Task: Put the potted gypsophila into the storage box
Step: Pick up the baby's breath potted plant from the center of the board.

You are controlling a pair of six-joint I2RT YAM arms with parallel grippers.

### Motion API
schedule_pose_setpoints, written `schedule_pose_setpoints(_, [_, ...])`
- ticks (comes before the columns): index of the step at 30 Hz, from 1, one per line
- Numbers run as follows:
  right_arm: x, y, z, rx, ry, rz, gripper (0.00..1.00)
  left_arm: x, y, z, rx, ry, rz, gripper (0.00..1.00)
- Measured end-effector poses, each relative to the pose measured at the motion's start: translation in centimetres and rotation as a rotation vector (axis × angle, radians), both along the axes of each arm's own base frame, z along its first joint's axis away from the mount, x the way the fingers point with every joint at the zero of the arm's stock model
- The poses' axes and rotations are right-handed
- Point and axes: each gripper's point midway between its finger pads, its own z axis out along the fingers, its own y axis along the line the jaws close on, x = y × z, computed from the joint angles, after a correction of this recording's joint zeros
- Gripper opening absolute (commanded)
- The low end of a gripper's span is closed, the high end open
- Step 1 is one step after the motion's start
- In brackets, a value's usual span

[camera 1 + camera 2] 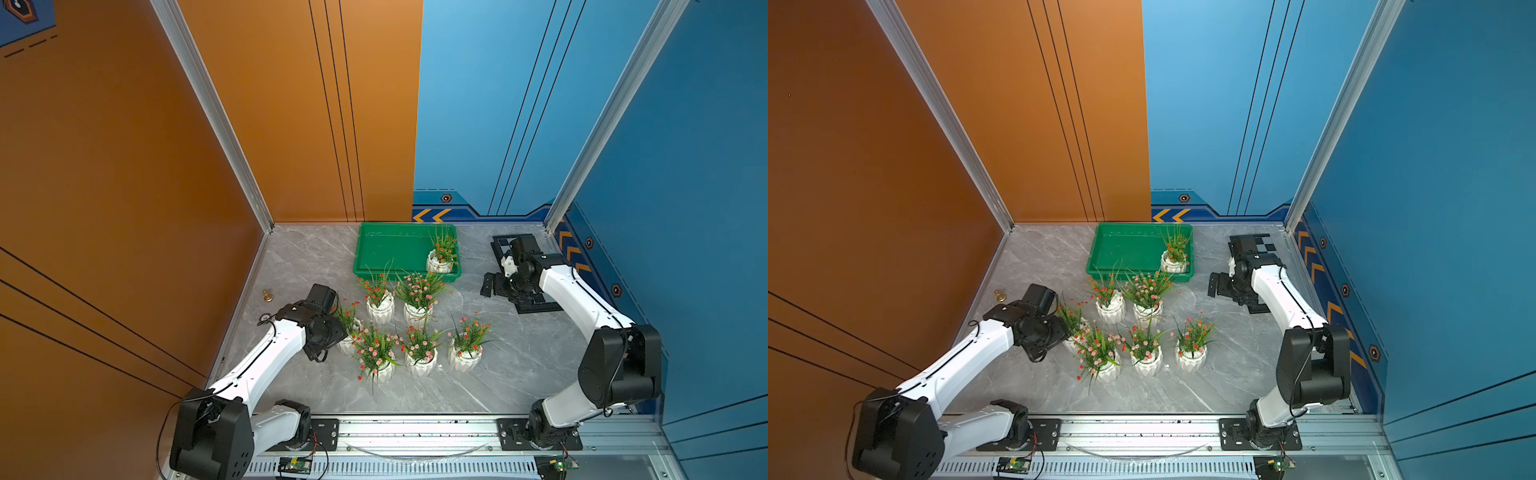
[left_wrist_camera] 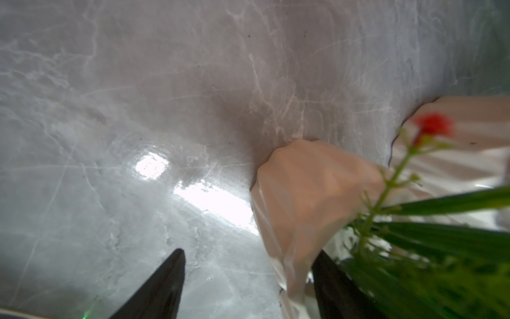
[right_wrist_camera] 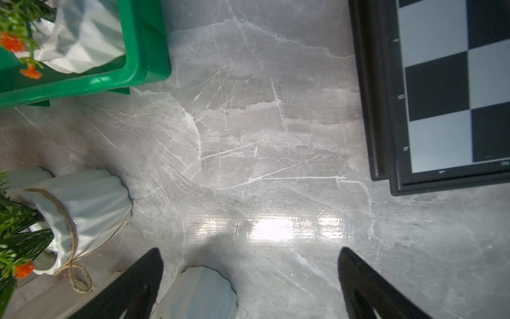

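Counted seven pots; one done, six to go.

Found a single potted gypsophila (image 1: 439, 262) upright inside the storage box (image 1: 390, 249), tucked into its near right corner. Rest of the green floor bare. Box at the far middle of the marble table (image 1: 519, 374).

Logged the six outside, all upright, bunched just near of the box:
- far pair: red-blossom pot (image 1: 380, 311) beside pink-blossom pot (image 1: 417, 315), close to the box's near rim
- near row, left to right: leftmost pot (image 2: 311, 198), pink-and-red pot (image 1: 382, 370), middle pot (image 1: 422, 362), rightmost pot (image 1: 465, 358)

Left gripper (image 2: 249, 252) down at the leftmost pot. Jaws part-way apart, straddling the pot wall: one finger outside with a strip of table showing between it and the ribbed side, the other in among the leaves. No clamp visible yet. Judged as the grasp on pot number two.

Right gripper (image 3: 250, 250) low over bare table between the box and the chequered board (image 3: 441, 82). Jaws spread full, gripping nothing.

Left to do, by estimate: clamp, lift, carry far and right, set down in the box; then five repeats. Ample floor on the box's left side. Worth watching for sprigs snagging on the pink-and-red pot just beside.
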Motion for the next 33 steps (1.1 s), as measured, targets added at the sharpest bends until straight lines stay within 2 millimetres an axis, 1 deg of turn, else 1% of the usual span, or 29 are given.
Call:
schedule_pose_setpoints(4, [0.0,0.0,0.0,0.0,-0.002,0.0,1.0,0.1,0.0,0.0,0.003,-0.005,0.0,0.55])
schedule_pose_setpoints(14, [0.1,0.0,0.0,0.001,-0.006,0.0,1.0,0.6,-0.2,0.2,0.004,-0.018,-0.011,0.39])
schedule_pose_setpoints(21, [0.1,0.0,0.0,0.001,-0.006,0.0,1.0,0.9,-0.4,0.5,0.009,-0.026,-0.022,0.33])
schedule_pose_setpoints(26, [0.2,0.0,0.0,0.001,-0.007,0.0,1.0,1.0,-0.4,0.6,0.013,-0.03,-0.034,0.31])
schedule_pose_setpoints(29, [0.3,0.0,0.0,0.001,-0.011,0.0,1.0,1.1,-0.4,0.6,0.016,-0.029,-0.04,0.27])
schedule_pose_setpoints(33, [0.2,0.0,-0.1,0.001,-0.011,0.0,1.0,1.2,-0.4,0.5,0.017,-0.026,-0.045,0.17])
